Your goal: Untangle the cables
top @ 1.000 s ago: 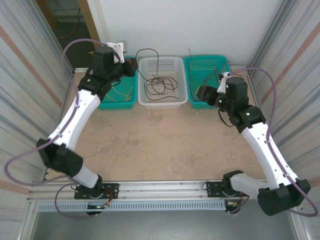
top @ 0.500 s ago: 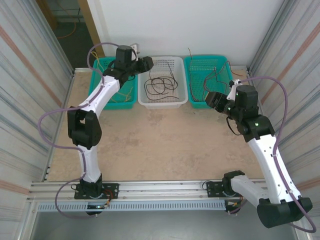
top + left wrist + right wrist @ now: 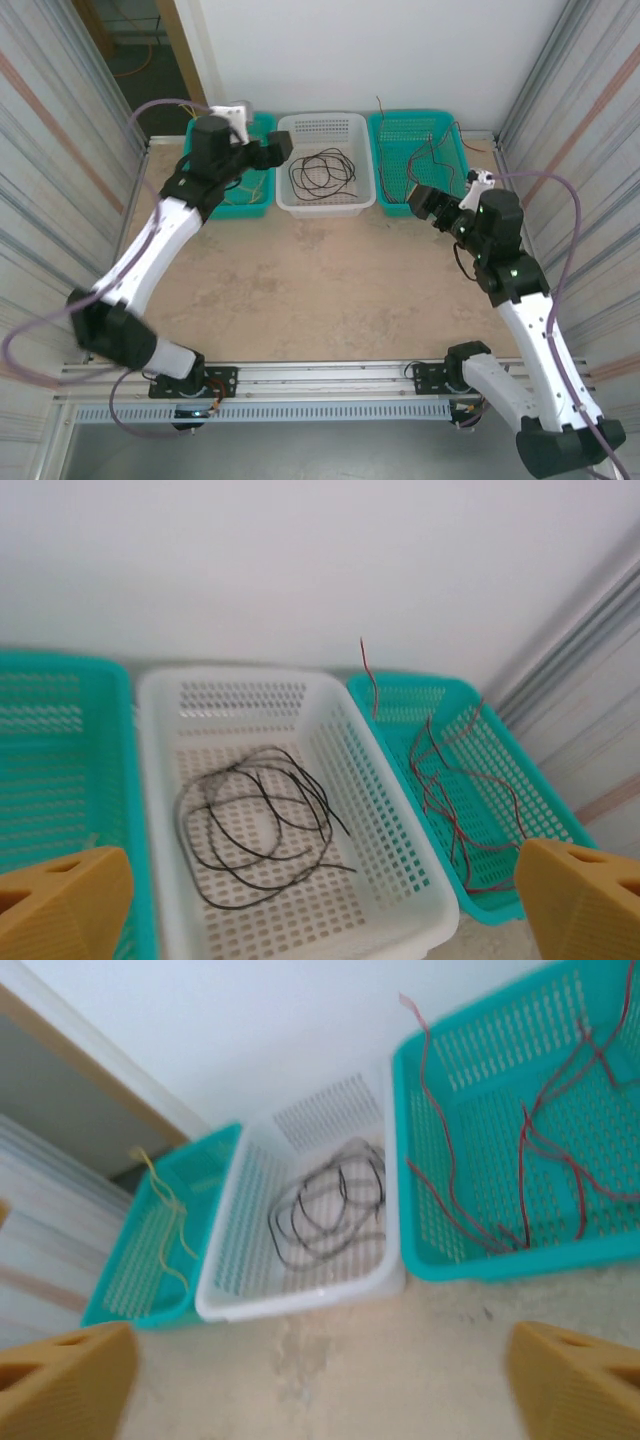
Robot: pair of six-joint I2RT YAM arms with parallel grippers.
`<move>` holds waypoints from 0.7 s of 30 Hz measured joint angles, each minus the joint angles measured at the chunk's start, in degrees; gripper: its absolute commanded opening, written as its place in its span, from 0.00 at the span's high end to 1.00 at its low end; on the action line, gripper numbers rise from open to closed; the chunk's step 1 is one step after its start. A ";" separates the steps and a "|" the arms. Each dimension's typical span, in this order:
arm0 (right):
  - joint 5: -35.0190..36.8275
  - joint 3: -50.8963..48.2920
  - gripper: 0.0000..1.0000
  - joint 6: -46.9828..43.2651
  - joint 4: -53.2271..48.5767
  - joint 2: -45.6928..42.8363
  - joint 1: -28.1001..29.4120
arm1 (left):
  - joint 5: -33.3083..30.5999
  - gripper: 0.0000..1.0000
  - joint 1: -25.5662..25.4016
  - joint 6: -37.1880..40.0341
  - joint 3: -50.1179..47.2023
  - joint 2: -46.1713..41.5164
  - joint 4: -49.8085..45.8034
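My left gripper (image 3: pixel 327 890) is released, its two tan fingers spread wide with nothing between them. My right gripper (image 3: pixel 323 1360) is unclenched too, its fingers well apart and holding nothing.

Just beside my left gripper, ahead in its wrist view, sits the white plastic basket with perforated walls (image 3: pixel 405 935). On its floor lies the thin black flexible cable (image 3: pixel 270 888), in loose loops that cross one another, with ends lying out to the side.

To the left of that basket I have the left teal plastic mesh basket (image 3: pixel 118 1305). The thin yellow cable (image 3: pixel 165 1260) is in it, bent and curling, with one part up over the far rim.

Ahead of my right gripper and towards its right is the right teal plastic mesh basket (image 3: pixel 500 1267). Thin red cables (image 3: pixel 449 1160) lie in it, crossing near the middle; one stretch runs along the side next to the white basket and its end sticks up past the far rim. Another red stretch reaches over the rim on the opposite side.

Nearer to my arm bases than the baskets spreads the mottled beige tabletop (image 3: pixel 330 290). Beyond the baskets stands the plain white wall (image 3: pixel 400 50).
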 measured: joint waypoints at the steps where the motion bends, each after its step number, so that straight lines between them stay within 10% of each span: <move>1: 1.20 -2.19 0.01 0.66 2.47 -1.36 0.00 | -1.86 0.01 -0.04 1.20 -3.04 -3.74 1.14; 8: 17.70 -12.09 0.01 5.38 6.71 1.53 -0.70 | -20.50 0.01 2.89 11.04 -33.81 -22.16 11.61; 14: 35.65 -14.47 0.01 2.84 4.57 12.48 -0.72 | -30.18 0.01 14.67 9.66 -54.36 -16.90 15.41; 21: 52.70 -25.16 0.01 -6.54 21.66 24.26 -0.94 | -30.84 0.01 19.67 9.77 -56.37 -4.96 30.21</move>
